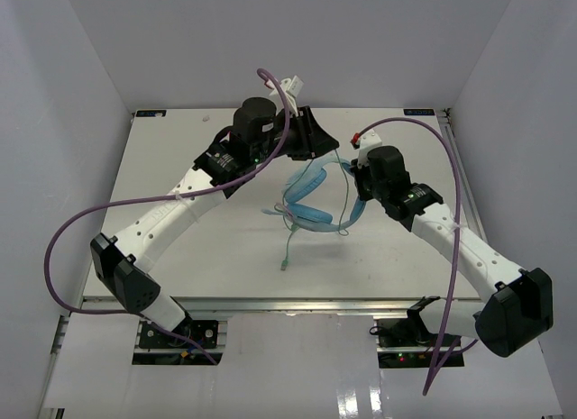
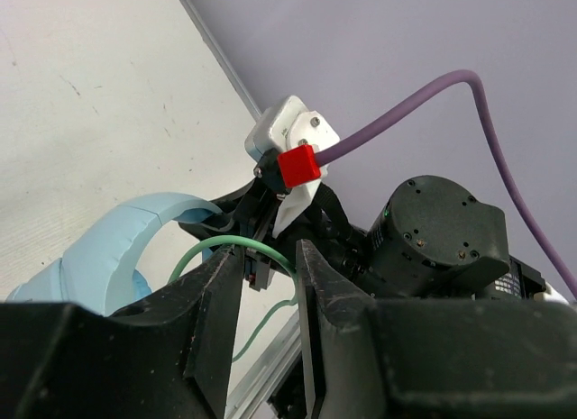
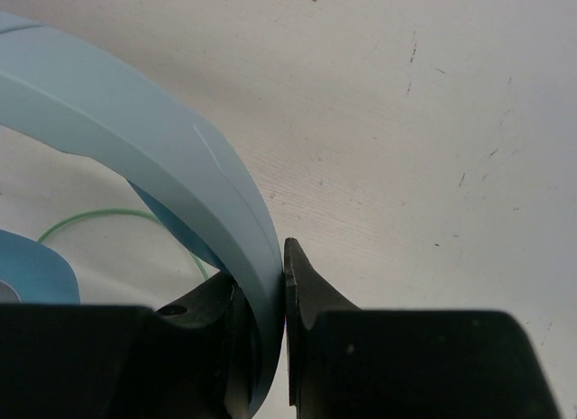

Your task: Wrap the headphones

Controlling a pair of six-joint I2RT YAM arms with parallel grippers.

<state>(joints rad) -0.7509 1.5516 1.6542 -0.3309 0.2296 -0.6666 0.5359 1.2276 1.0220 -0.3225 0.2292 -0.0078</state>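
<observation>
The right gripper (image 3: 261,279) is clamped on the headband of the headphones (image 3: 162,140). The left gripper (image 2: 270,261) stands apart, the green cable (image 2: 209,246) arching just beyond its fingertips.

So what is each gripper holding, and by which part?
Right gripper: the headphones, by the headband. Left gripper: nothing; jaws apart, green cable only passing by.
</observation>
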